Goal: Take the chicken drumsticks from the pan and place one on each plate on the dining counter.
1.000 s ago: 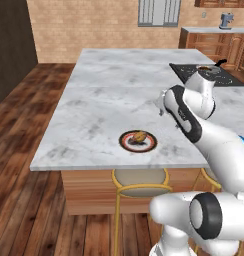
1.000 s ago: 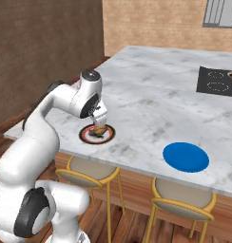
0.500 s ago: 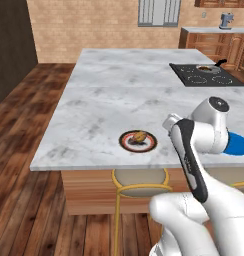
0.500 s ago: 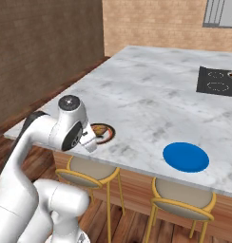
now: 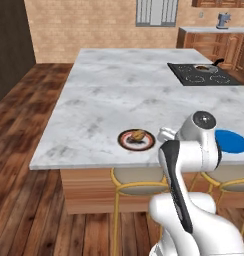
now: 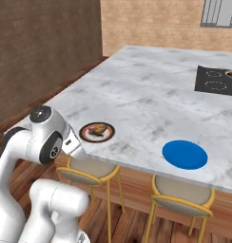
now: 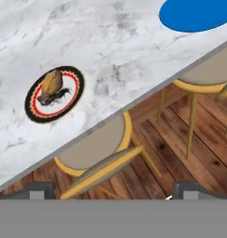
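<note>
Now the claw (image 7: 110, 193) has its two dark tips standing far apart, with nothing between them. In the hand view it looks down over the edge of the worktop (image 7: 110, 42), above a stool (image 7: 90, 148) with a beige seat and gold legs and the wooden floor (image 7: 180, 139).

On the marble worktop (image 5: 104, 95), near its front edge, lies the plate with the dark rim (image 5: 136, 140), and one golden tan drumstick (image 5: 138, 135) rests on its white centre. The same plate (image 6: 96, 132) with the drumstick (image 6: 96, 128) is seen in the right base view, just beyond the bent white arm (image 6: 46, 140). In the hand view the drumstick (image 7: 51, 85) lies on this plate (image 7: 72, 100) too.

The blue plate (image 6: 184, 154) is on the same worktop, well apart from the first plate, also near the front edge, and it carries nothing. In the left base view the blue plate (image 5: 233, 141) is partly hidden behind the arm (image 5: 194, 150).

At the far end of the worktop is the black stovetop (image 5: 201, 75). The pan (image 5: 206, 68) stands on it, with something small and brown inside; I cannot tell clearly what it is.
</note>
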